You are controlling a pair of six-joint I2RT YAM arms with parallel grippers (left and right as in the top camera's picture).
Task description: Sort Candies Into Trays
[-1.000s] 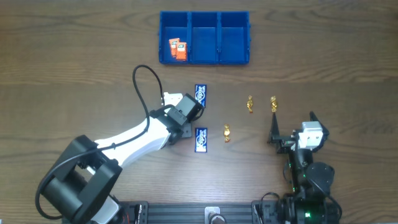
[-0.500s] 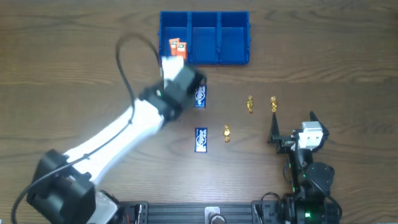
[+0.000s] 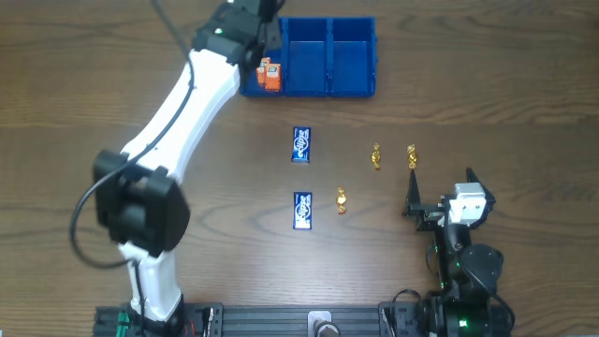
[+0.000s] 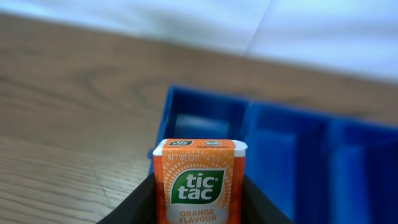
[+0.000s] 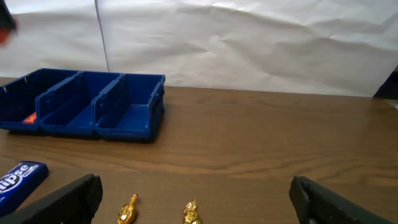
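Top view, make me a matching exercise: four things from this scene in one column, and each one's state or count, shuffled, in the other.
1. orange box
2. gold candies
3. blue bars
4. right gripper

A. open, empty
B. two, loose on the table
C. held by the left gripper
D. three, loose on the table

Pairs: 1-C, 2-D, 3-B, 4-A.

Left arm: stretched out full length from its base, left gripper raised, jaws clamped on an orange candy box. Right arm: folded close above its base, right gripper with jaws spread wide.
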